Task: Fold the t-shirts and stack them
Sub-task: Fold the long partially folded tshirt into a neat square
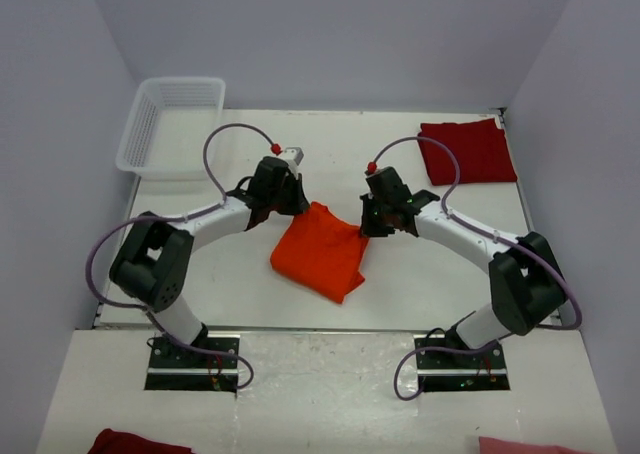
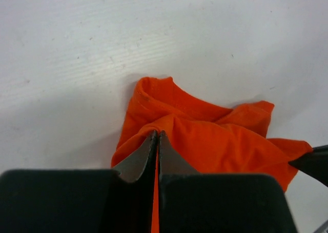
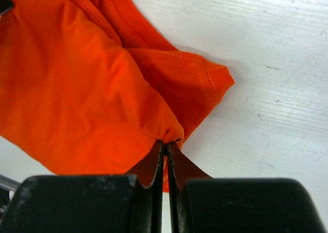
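**Top view.** The orange t-shirt (image 1: 320, 254) lies loosely bunched at the centre of the white table (image 1: 430, 279), between the two arms. Each arm reaches one of the shirt's upper edges, one from the left of the frame and one from the right.

**Left wrist view.** The left gripper (image 2: 157, 135) has its jaws pressed together on a raised fold of the orange cloth. The collar opening lies just beyond the fingertips, near the frame's centre.

**Right wrist view.** The right gripper (image 3: 166, 143) is likewise clamped on a gathered fold of the same shirt. A stitched sleeve hem rests on the table at centre right.

**Surroundings.** The dark red t-shirt (image 1: 467, 152), folded flat, occupies the table's upper right corner, well apart from the orange one. A white lattice basket (image 1: 140, 139) stands at the upper left.
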